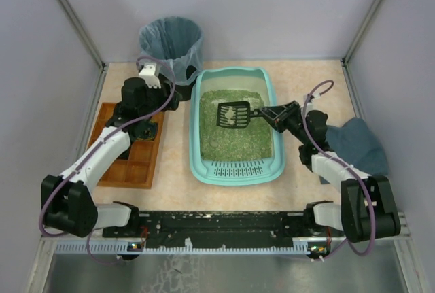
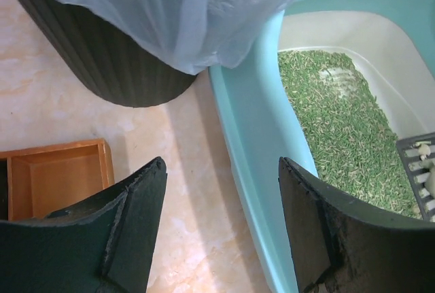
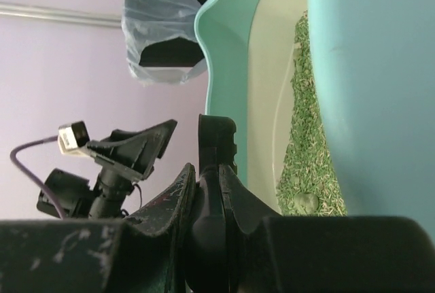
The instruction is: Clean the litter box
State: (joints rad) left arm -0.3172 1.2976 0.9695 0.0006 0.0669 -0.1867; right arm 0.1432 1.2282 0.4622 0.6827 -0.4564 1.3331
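At the left of the top view you have the brown wooden compartment tray [image 1: 132, 153] lying on the bench [image 1: 306, 82], with your left arm reaching over it toward the upper middle of the frame. Your left gripper [image 2: 221, 164] stands part open with nothing between its fingers; in the left wrist view it hangs above bare bench and the left rim of the box. Just above it, at the upper left of centre, stands the black bin [image 1: 171, 41] lined with a blue-grey bag.

The teal litter box [image 1: 197, 136] sits in the middle of the bench, just right of the bin, its slotted grate lip [image 1: 236, 168] at the lower end and greenish litter [image 1: 231, 143] filling its floor. Over the upper half of the litter is the black slotted scoop [image 1: 234, 114], with a few pale bits on its blade; you cannot tell whether it touches the litter. Its handle runs right across the box's right rim into your right gripper [image 1: 275, 115], which is clamped closed on it. A blue-grey cloth [image 1: 357, 147] lies at the right edge, under that arm.
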